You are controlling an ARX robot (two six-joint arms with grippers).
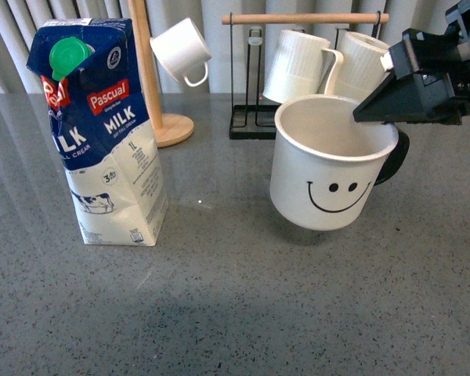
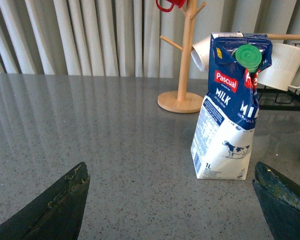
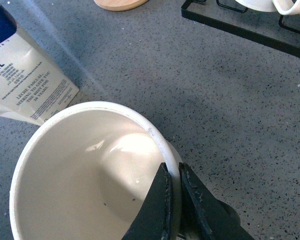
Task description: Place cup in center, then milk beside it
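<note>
The cup (image 1: 327, 168), a wide white mug with a black smiley face and black handle, hangs tilted above the grey table, right of centre. My right gripper (image 1: 374, 112) is shut on its rim by the handle; in the right wrist view the jaws (image 3: 173, 172) pinch the rim of the empty cup (image 3: 80, 175). The milk (image 1: 102, 133), a blue and white Pascual carton with a green cap, stands upright at the left. It also shows in the left wrist view (image 2: 231, 105), beyond my open, empty left gripper (image 2: 172, 200), which is not seen in the front view.
A wooden mug tree (image 1: 160, 117) with a small white cup (image 1: 182, 51) stands behind the milk. A black wire rack (image 1: 254, 117) with two ribbed white mugs (image 1: 298, 64) stands behind the cup. Curtains close the back.
</note>
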